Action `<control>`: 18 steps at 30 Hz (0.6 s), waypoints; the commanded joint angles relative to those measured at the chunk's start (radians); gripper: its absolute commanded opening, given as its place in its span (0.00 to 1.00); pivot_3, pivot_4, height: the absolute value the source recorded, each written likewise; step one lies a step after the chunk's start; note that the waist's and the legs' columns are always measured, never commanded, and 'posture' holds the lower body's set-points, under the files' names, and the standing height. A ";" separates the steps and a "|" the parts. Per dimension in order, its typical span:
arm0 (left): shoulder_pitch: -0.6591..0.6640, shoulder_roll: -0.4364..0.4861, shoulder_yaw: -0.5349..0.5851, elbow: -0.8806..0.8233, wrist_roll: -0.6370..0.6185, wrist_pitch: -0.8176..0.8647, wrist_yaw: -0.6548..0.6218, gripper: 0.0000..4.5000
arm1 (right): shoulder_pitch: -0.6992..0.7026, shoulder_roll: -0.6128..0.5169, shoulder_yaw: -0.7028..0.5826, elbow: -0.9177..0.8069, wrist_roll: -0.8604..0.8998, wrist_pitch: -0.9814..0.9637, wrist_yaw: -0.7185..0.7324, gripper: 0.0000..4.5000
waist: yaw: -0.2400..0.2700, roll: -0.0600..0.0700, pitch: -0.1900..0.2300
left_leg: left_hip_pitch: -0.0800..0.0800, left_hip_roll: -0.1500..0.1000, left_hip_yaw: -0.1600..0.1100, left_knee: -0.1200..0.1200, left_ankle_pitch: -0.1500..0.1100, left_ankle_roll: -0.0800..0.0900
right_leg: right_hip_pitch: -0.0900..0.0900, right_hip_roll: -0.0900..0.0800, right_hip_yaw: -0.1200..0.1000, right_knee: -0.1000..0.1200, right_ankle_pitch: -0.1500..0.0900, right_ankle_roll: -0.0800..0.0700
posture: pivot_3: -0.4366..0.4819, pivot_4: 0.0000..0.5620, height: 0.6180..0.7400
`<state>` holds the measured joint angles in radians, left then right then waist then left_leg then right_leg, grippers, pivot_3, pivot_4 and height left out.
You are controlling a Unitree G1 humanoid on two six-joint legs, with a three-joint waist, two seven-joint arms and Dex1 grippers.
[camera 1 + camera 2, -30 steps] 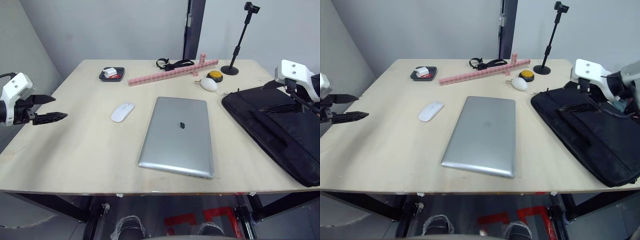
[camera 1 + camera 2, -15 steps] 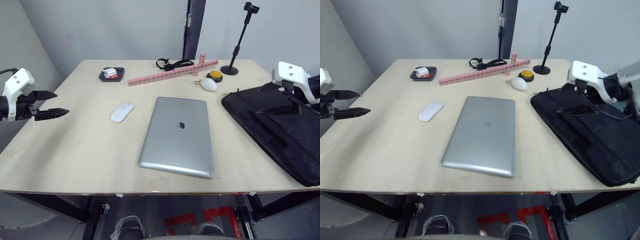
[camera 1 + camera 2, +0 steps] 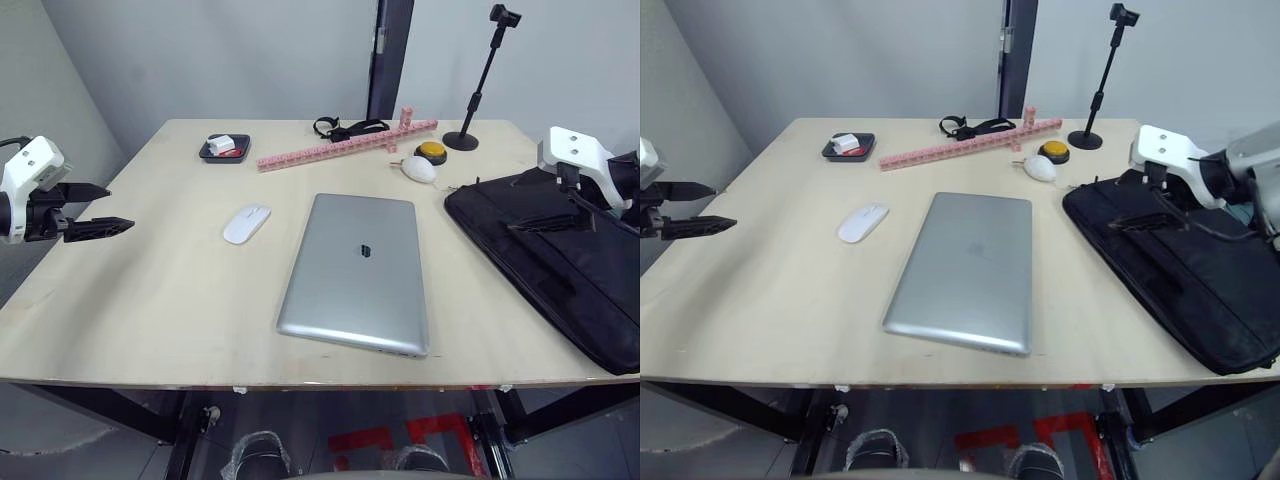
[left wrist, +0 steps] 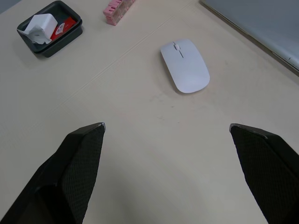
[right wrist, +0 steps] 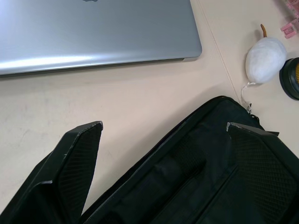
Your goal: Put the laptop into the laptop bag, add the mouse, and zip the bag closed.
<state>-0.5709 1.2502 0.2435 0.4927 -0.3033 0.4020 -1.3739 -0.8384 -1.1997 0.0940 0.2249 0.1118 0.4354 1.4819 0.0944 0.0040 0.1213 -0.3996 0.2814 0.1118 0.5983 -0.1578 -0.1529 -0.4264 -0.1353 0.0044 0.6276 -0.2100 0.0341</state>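
Observation:
The silver-grey laptop [image 3: 360, 268] lies closed in the middle of the table, its logo facing up. To its left rests the flat white mouse [image 3: 246, 222]. At the table's right side the black laptop bag [image 3: 570, 270] lies flat, zipped as far as I can tell. My left gripper [image 3: 115, 208] hovers open over the table's left edge, pointing toward the mouse [image 4: 185, 65] and well short of it. My right gripper [image 3: 550, 205] hangs open just above the bag's far-left corner, with the laptop's edge [image 5: 93, 32] beyond it. Neither holds anything.
At the far side sit a white egg-shaped thing [image 3: 418, 168], a yellow button [image 3: 431, 151], a long pink strip [image 3: 345, 145], a black strap [image 3: 345, 127], a small black tray [image 3: 223, 148] and a black stand [image 3: 462, 138].
My right gripper has drifted a little leftward over the bag's corner. The left gripper rose slightly and then held. Laptop, mouse and bag have not moved.

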 commanded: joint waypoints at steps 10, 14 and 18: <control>-0.042 0.021 0.003 -0.018 -0.021 0.049 -0.009 0.99 | -0.023 -0.015 -0.034 -0.009 0.010 -0.022 0.002 1.00 | -0.001 0.000 0.000 | 0.000 0.000 0.000 0.000 0.000 0.000 | 0.000 0.000 0.000 0.000 0.000 0.000 | 0.48 0.27 1.00; -0.044 0.020 0.003 -0.023 -0.022 0.055 -0.005 0.99 | -0.021 -0.010 -0.035 -0.010 0.008 -0.027 -0.011 1.00 | -0.001 0.000 0.000 | 0.000 0.000 0.000 0.000 0.000 0.000 | 0.000 0.000 0.000 0.000 0.000 0.000 | 0.48 0.27 1.00; -0.069 0.010 -0.007 -0.064 -0.072 0.222 -0.004 0.99 | -0.026 0.022 -0.042 0.002 -0.014 -0.074 -0.093 1.00 | -0.001 0.000 0.000 | 0.000 0.000 0.000 0.000 0.000 0.000 | 0.000 0.000 0.000 0.000 0.000 0.000 | 0.48 0.27 1.00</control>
<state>-0.6101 1.2478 0.2244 0.4669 -0.3449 0.5645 -1.3759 -0.8385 -1.1743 0.0917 0.2286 0.1065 0.3865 1.4175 0.0936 0.0040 0.1213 -0.3994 0.2814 0.1119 0.5990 -0.1578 -0.1530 -0.4264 -0.1353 0.0047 0.6284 -0.2100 0.0341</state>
